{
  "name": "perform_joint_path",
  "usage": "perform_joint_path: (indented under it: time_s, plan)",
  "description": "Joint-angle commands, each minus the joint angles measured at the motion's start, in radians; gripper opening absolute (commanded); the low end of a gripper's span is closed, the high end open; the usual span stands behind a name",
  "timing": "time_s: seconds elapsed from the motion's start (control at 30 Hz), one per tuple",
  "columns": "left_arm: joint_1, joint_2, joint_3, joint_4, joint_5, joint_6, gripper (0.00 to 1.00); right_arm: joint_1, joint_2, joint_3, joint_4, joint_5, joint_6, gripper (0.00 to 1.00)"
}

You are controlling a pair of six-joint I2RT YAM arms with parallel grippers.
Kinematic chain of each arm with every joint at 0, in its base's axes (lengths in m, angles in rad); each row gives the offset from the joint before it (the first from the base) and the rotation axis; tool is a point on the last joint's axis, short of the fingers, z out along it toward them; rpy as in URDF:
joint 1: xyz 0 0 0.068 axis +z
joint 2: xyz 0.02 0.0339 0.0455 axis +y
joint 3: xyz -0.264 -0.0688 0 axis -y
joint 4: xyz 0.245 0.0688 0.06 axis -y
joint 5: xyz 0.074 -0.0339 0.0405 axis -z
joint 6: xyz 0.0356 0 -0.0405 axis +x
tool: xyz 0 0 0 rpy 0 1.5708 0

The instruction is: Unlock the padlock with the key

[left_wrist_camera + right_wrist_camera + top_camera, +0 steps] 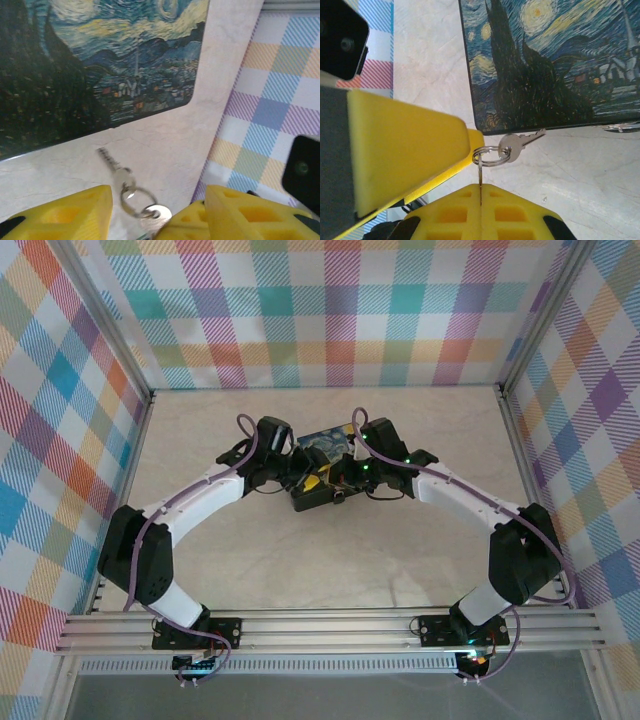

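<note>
Since your right gripper (479, 172) is clenched on a thin tab (480, 186) of the key ring (490, 156), the key (520, 142) beside the box (545, 65) may swing. Your released left gripper (159, 200) could knock it.

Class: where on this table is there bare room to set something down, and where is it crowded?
Free: the table between the arm bases and the box; also outside each arm. Crowded: at the box, where left end effector and right end effector meet.
</note>
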Motion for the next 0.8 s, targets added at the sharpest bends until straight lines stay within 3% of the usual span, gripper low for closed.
perform_joint_path:
  time_s: [0.0,0.2,0.27,0.37,0.5,0.77]
  plan:
    - [0.005,0.015,0.012,0.045,0.044,-0.067,0.51,-0.006,-0.02,0.013,0.013,-0.047,-0.035,0.0]
    - [0.006,0.013,0.028,-0.021,0.043,-0.026,0.48,-0.006,-0.039,-0.002,0.019,-0.036,-0.133,0.0]
    - [0.012,0.012,0.046,-0.117,0.036,0.029,0.48,-0.006,-0.051,-0.001,0.002,-0.021,-0.188,0.0]
    - [0.029,0.003,0.13,-0.305,-0.02,0.227,0.48,-0.012,-0.056,0.036,-0.1,-0.003,-0.319,0.0]
    - [0.031,0.013,0.218,-0.482,-0.045,0.528,0.41,-0.059,-0.052,0.066,-0.178,-0.134,-0.454,0.0]
    - [0.031,-0.007,0.157,-0.388,0.254,1.022,0.37,-0.117,0.001,0.139,-0.329,-0.347,-0.672,0.0]
